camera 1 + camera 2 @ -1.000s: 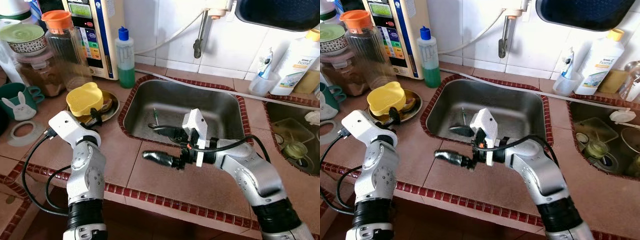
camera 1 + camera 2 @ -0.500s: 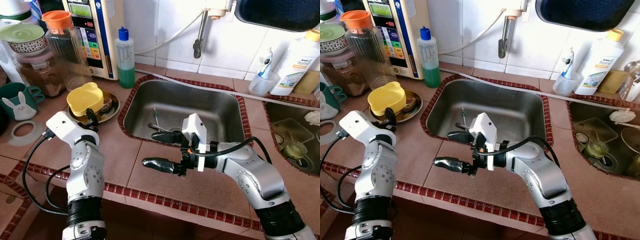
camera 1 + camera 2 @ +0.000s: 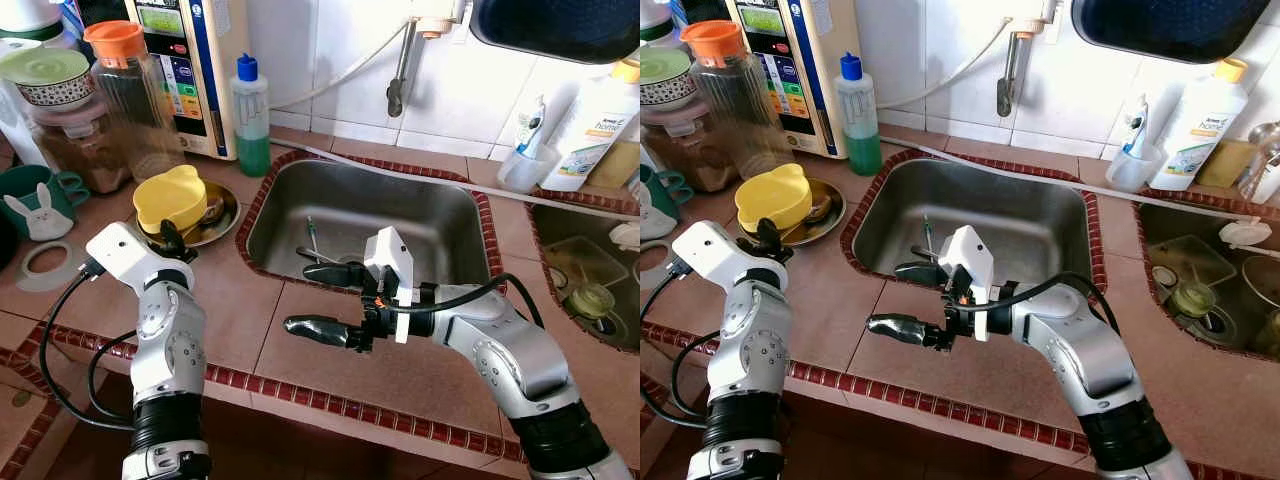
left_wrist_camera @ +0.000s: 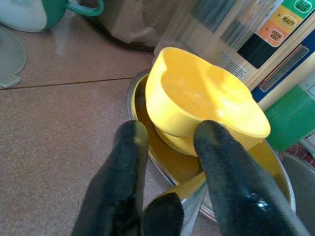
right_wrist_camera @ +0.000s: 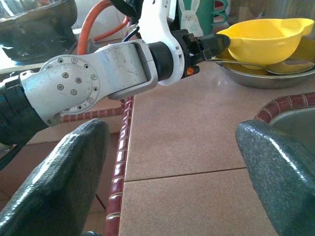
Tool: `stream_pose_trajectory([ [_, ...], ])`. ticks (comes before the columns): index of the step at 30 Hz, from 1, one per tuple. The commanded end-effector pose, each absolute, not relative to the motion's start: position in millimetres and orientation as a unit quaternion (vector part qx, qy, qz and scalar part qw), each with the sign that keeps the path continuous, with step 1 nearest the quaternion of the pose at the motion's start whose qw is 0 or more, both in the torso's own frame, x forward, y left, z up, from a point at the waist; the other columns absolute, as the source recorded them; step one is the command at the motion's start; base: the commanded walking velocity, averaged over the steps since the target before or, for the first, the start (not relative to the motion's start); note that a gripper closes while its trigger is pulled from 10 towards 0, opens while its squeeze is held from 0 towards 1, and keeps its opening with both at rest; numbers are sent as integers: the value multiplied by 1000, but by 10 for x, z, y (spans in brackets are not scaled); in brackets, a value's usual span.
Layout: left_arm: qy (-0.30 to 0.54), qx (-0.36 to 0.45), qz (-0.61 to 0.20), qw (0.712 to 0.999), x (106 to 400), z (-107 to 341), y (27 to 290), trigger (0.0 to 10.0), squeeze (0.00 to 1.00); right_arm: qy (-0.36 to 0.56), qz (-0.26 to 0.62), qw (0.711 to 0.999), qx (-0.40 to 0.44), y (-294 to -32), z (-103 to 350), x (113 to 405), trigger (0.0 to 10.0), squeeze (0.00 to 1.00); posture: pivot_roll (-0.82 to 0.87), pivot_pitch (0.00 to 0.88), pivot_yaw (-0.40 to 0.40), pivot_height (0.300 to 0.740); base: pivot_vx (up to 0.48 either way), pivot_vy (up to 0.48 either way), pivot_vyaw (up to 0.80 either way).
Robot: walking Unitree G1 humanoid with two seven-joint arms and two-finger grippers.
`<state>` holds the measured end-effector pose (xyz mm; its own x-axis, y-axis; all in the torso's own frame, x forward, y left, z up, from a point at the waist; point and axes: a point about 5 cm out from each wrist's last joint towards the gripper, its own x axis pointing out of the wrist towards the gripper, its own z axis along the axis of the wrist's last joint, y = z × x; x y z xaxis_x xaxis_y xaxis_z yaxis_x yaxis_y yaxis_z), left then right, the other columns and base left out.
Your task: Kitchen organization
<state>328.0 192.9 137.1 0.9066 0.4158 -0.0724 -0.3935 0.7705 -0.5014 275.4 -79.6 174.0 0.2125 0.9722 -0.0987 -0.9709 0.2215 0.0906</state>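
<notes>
1. The left gripper sits at the near rim of a metal plate on the left counter. Its 2 black fingers are parted a little, with a metal spoon handle running between them; I cannot tell whether they press on it.
2. A yellow bowl rests in the plate, tilted, with a second yellow piece under it. The bowl's near edge is just beyond the left fingertips.
3. The right gripper hovers over the tiled counter just near of the sink, pointing left. Its 2 fingers are spread wide and hold nothing.
4. One right finger reaches over the sink's near rim; the other lies over bare tile.
5. A utensil lies in the sink basin, just far of the right gripper.
6. Open tile stretches between the 2 grippers, bounded near by the counter's red brick edge.
7. The far left is crowded: a clear jar with an orange lid, a green soap bottle and a green rabbit mug stand close behind and beside the plate.
8. A tap hangs over the sink's far side, and a white bottle stands at far right.
</notes>
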Motion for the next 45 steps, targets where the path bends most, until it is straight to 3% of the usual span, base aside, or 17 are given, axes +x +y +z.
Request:
stream_pose_trajectory([
  [1,-24,-260,219,940,3304,1397,1931,0,0,57,628,776,-5,-782,1785,2735,10000,0,68,59,-24,740,0,0,0],
  [32,-71,-267,209,938,3283,1718,1934,0,0,49,622,782,-8,-758,1783,2789,10000,0,84,48,-20,740,0,0,0],
  [45,-118,-230,147,955,3284,1960,1761,0,0,45,618,785,-5,-751,1783,2801,10000,0,86,52,-22,740,0,0,0],
])
